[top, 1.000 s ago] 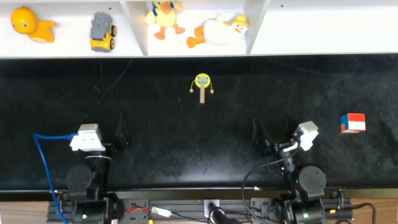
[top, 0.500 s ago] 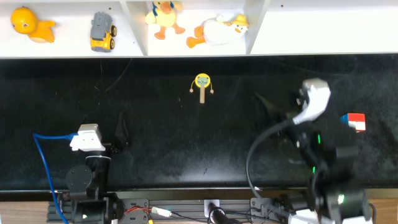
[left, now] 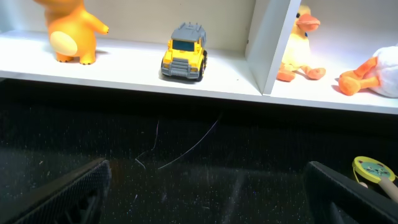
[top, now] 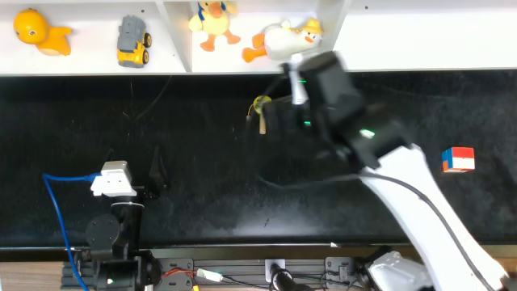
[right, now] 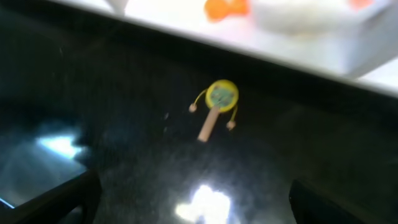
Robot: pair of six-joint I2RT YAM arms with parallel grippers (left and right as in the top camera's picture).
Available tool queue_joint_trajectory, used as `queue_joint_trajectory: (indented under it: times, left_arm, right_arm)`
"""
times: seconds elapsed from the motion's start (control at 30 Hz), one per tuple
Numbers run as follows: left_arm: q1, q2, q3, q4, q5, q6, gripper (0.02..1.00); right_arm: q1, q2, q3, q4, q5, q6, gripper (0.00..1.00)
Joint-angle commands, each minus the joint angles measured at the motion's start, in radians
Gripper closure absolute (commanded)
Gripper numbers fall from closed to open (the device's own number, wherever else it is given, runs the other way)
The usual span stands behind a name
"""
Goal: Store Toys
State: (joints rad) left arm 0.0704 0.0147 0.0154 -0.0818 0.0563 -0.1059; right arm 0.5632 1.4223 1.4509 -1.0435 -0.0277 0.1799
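Drum rattle (right: 214, 102) lies flat on the black table (top: 202, 202), handle pointing away from the shelf (top: 404, 32), close before the shelf's middle compartment; not yet grasped.

Right gripper (right: 193, 186) is held above and just short of the rattle; jaws are spread wide, nothing is held between them.

Colour cube (top: 458, 159) is noted well apart to the right, untouched on the table.

Left gripper (left: 208, 180) is held still above the table near its base, fingers parted wide, nothing gripped.

On the shelf four toys are counted as stored: yellow duck (top: 40, 31) and toy truck (top: 132, 40) in the left compartment; plush duckling (top: 214, 20) and white plush bird (top: 283, 39) in the middle one.

Progress is judged at roughly two thirds; rattle and cube are left to be shelved; rattle is taken as the step in hand.
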Motion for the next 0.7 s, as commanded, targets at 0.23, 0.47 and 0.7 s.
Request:
queue_joint_trajectory:
  times: [0.23, 0.47, 0.7]
  left_arm:
    - [-0.005, -0.012, -0.007, 0.002, -0.009, -0.015, 0.02]
    - [-0.005, -0.012, -0.007, 0.002, -0.009, -0.015, 0.023]
    - [-0.005, -0.012, -0.007, 0.002, -0.009, -0.015, 0.02]
  right_arm:
    - [0.064, 0.222, 0.024, 0.091, -0.036, 0.114, 0.005]
    - [0.064, 0.335, 0.024, 0.174, -0.013, 0.15, 0.003]
    - [0.064, 0.471, 0.024, 0.173, 0.055, 0.252, 0.005]
